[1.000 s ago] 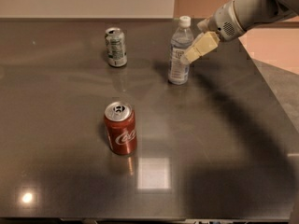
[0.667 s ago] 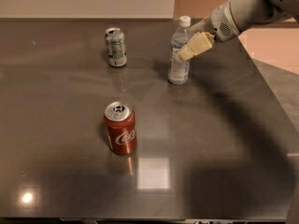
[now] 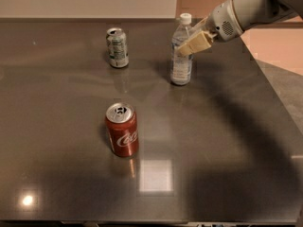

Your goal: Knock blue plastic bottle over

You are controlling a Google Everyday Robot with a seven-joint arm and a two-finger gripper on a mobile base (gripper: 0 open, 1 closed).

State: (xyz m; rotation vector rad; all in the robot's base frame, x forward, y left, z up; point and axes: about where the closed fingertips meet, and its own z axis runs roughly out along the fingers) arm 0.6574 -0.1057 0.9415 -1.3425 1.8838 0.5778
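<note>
The blue plastic bottle (image 3: 181, 60), clear and bluish with a white cap and white label, stands upright on the dark table (image 3: 213, 141) at the back, right of centre. My gripper (image 3: 191, 45) comes in from the upper right. Its cream fingers are partly open and closing, and their tips overlap the bottle's upper body just below the shoulder. I cannot tell whether they touch it.
A silver-green can (image 3: 117, 47) stands at the back, left of the bottle. A red cola can (image 3: 122, 129) stands nearer the front, left of centre. The table's right edge (image 3: 270, 93) runs diagonally, with floor beyond it.
My gripper has moved left, from beside the bottle's right side to across its upper body. The bottle still stands upright in the same place. The cans have not moved.
</note>
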